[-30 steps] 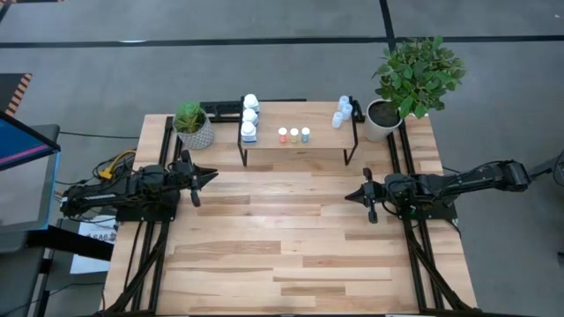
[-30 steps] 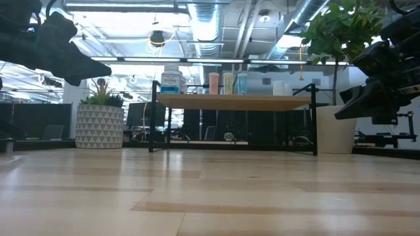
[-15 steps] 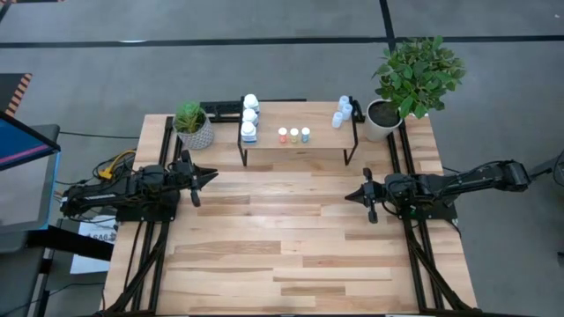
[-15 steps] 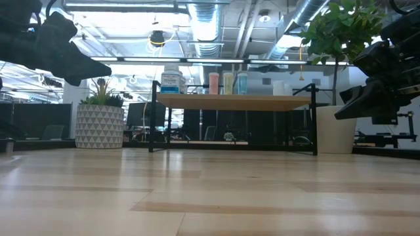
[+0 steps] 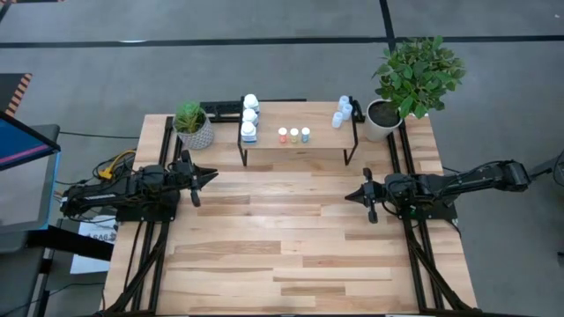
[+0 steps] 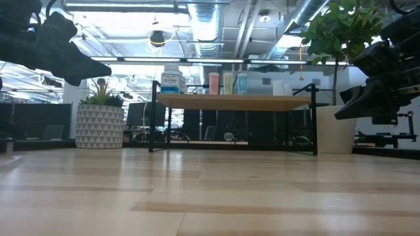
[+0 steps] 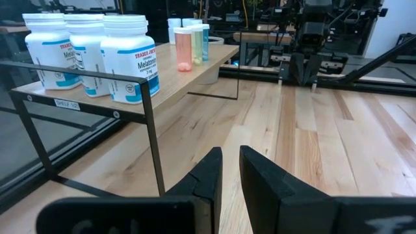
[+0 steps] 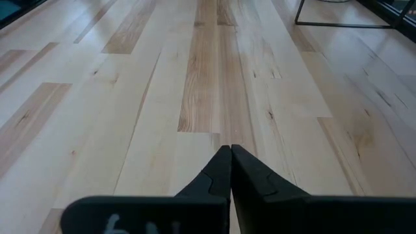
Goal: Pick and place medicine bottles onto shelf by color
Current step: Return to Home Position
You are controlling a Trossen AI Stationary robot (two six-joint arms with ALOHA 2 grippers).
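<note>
Evidently done: at the table's (image 5: 291,255) nine and three o'clock, the left gripper (image 5: 211,175) rests with fingers slightly apart and the right gripper (image 5: 347,195) with fingers pressed together, both empty. The shelf (image 5: 317,142) at twelve holds white bottles (image 5: 250,116), white-capped coloured bottles (image 5: 294,135) and pale-blue bottles (image 5: 342,111), grouped by colour.

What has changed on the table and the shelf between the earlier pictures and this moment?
Nothing has visibly changed. The left gripper, fingers slightly apart, and the right gripper, fingers shut, hold nothing and stay near the table's sides. The white bottles, the three white-capped coloured bottles and the pale-blue bottles stand on the shelf as before.
</note>
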